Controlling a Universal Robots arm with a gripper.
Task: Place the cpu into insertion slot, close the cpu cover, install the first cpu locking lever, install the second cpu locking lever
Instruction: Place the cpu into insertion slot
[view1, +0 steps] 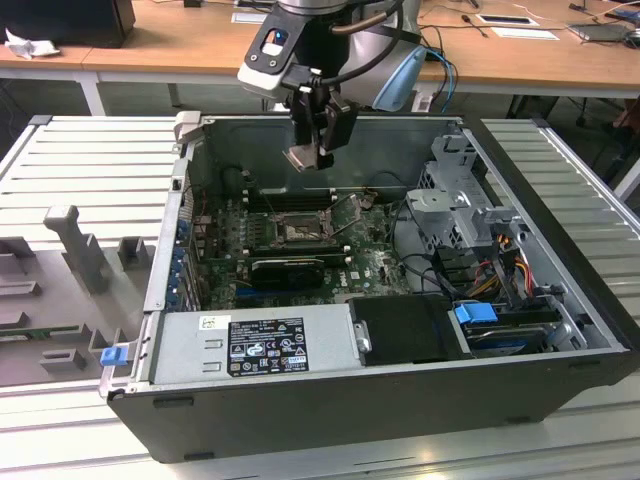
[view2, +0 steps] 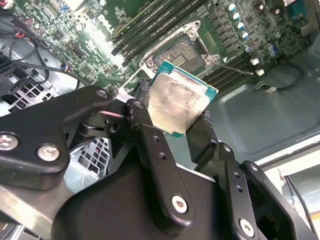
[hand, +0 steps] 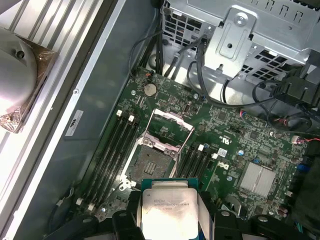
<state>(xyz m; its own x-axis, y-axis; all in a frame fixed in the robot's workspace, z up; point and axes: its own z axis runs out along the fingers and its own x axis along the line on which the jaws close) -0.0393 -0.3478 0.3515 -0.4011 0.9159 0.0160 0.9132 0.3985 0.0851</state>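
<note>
My gripper hangs above the open computer case, shut on the cpu by two opposite edges. In both wrist views the cpu shows its silver-grey metal top between the black fingers. The insertion slot lies bare on the green motherboard, below the chip and well apart from it. The cpu cover stands swung up at the slot's right edge as the exterior view shows it. In the exterior view the slot sits in the middle of the board.
Memory slots flank the socket. A black card lies in front of it. The power supply fills the case front. A metal drive cage with cables stands at the exterior view's right. A grey fixture sits outside on the exterior view's left.
</note>
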